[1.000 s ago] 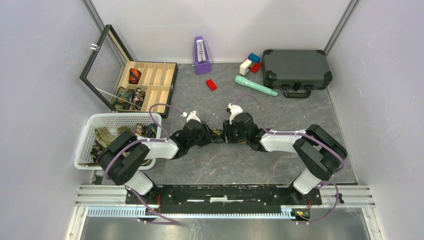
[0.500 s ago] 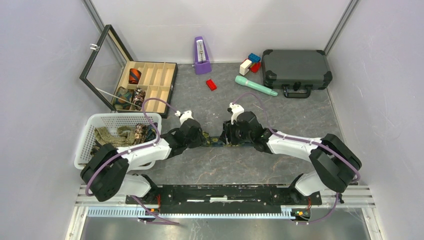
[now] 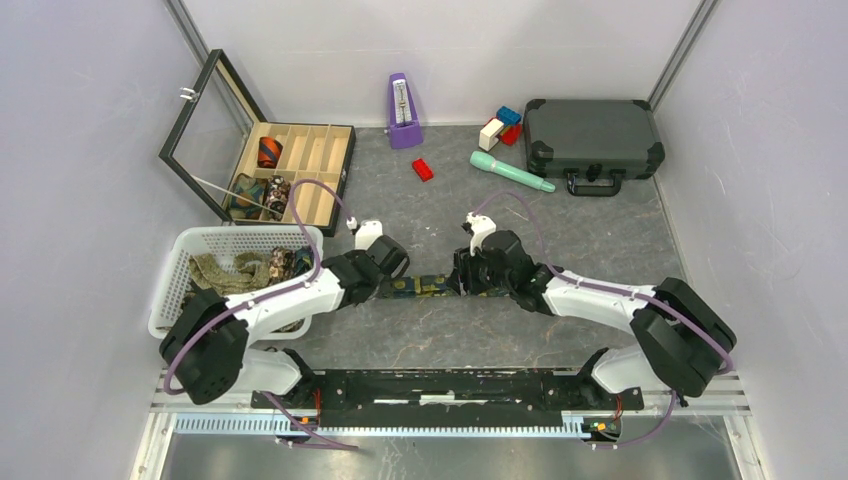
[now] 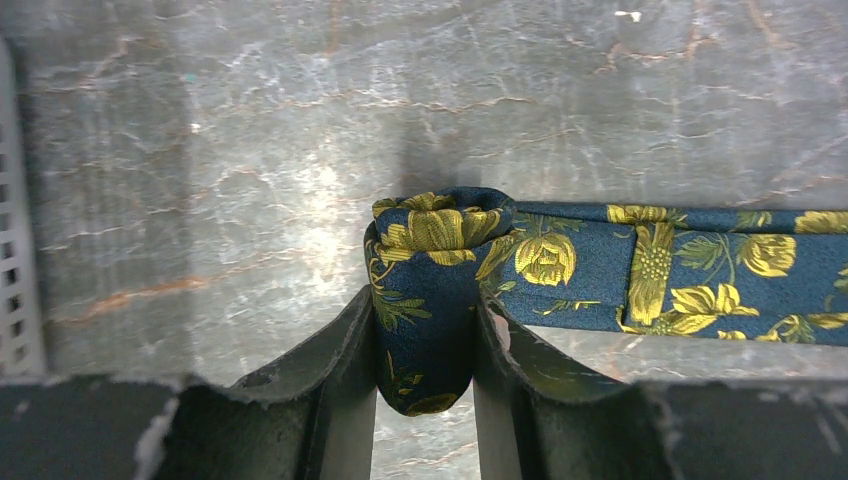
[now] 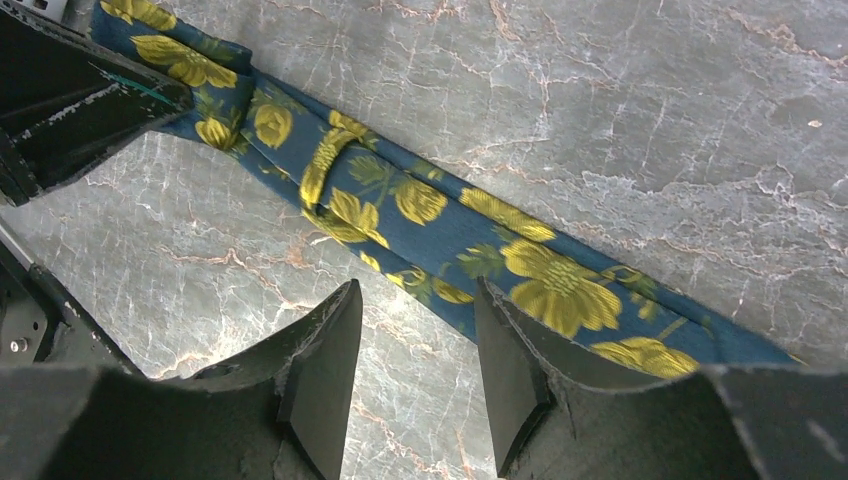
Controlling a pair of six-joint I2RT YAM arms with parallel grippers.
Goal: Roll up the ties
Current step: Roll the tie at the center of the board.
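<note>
Left gripper clamped on the tie's rolled end; right gripper open at the flat strip.

My left gripper (image 4: 425,335) is closed tight on the small coil at one end of the tie (image 4: 660,268), which is navy with yellow flowers. From the coil the flat strip runs across the grey table (image 3: 420,335), its long axis left to right in the top view. It points toward my right gripper (image 5: 415,300), whose fingers stand apart at the strip's near edge. At the left I see a white basket (image 3: 250,232) with loose ties (image 3: 225,270), and behind it a wooden box (image 3: 322,150) with rolled ties (image 3: 270,152). Well apart, near the far wall, lie a red block (image 3: 423,169), a teal handle (image 3: 510,171) and a black case (image 3: 592,137).
</note>
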